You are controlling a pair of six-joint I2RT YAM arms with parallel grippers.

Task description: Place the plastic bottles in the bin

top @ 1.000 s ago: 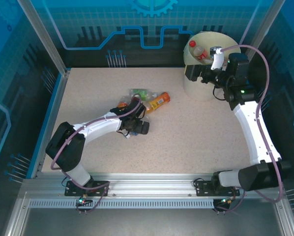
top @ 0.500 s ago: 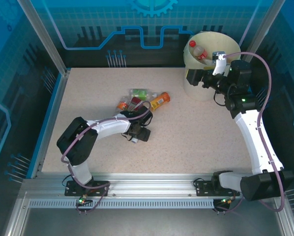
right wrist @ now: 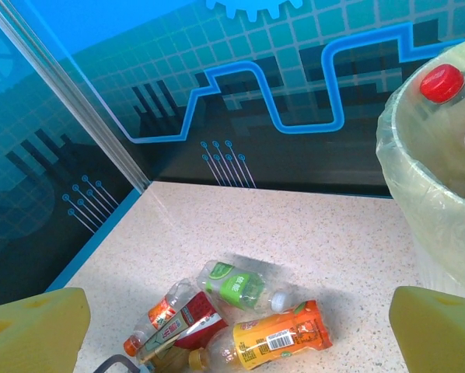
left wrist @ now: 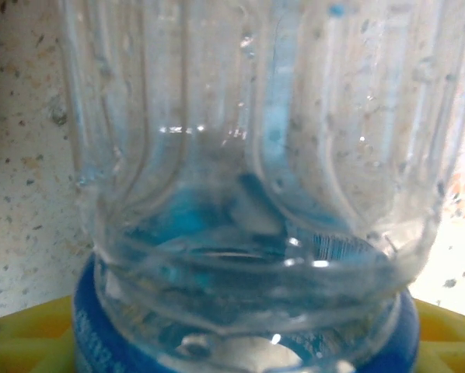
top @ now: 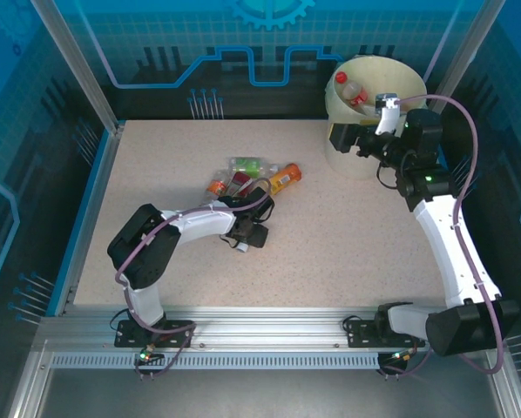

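Clear bottle (left wrist: 248, 155) now sits in the left gripper (top: 246, 233), which has narrowed around it at the 6 o'clock side of the bottle pile (top: 253, 177), maybe not yet tight; lifting comes next. Right gripper (top: 341, 138) stays spread beside the bin (top: 404, 71) at 1 o'clock.

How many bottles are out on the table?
5 that I can see: green-labelled bottle farthest, red-labelled bottle beside it, orange-labelled bottles left and right, clear blue-labelled bottle at the left tool. Others may be hidden underneath.
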